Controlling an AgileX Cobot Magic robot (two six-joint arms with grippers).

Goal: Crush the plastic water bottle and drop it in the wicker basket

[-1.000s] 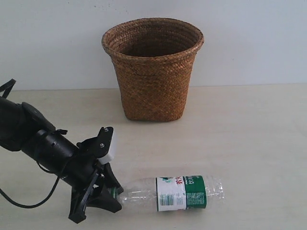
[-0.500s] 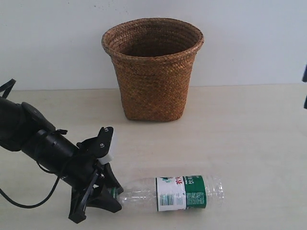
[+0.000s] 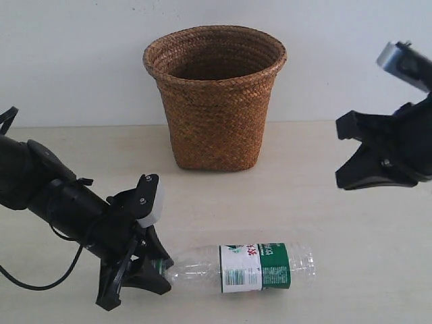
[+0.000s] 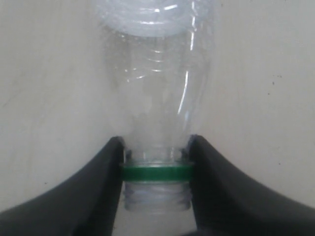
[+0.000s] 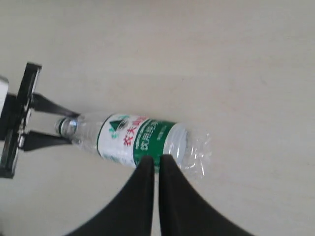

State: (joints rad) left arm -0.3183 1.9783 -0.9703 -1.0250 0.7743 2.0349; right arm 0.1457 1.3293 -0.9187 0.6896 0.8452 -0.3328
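The plastic water bottle (image 3: 256,266) lies on its side on the table near the front, clear with a green-and-white label. Its neck (image 4: 156,169) shows a green ring and bare threads, with no cap visible. My left gripper (image 3: 160,270) is shut on that neck, one black finger (image 4: 93,187) on each side. The wicker basket (image 3: 214,101) stands upright at the back, open and apart from the bottle. My right gripper (image 3: 343,162) hangs in the air at the right, above the table, its jaws shut with nothing between them (image 5: 156,160). It looks down on the bottle (image 5: 138,140).
A pale wall rises behind the basket. The beige table (image 3: 337,229) stretches bare between the bottle and the basket. A black cable (image 3: 40,283) trails from the left arm at the front left.
My right gripper has come into the exterior view from the right edge and moved leftward. The left gripper still holds the bottle's neck, and the bottle has shifted only slightly.
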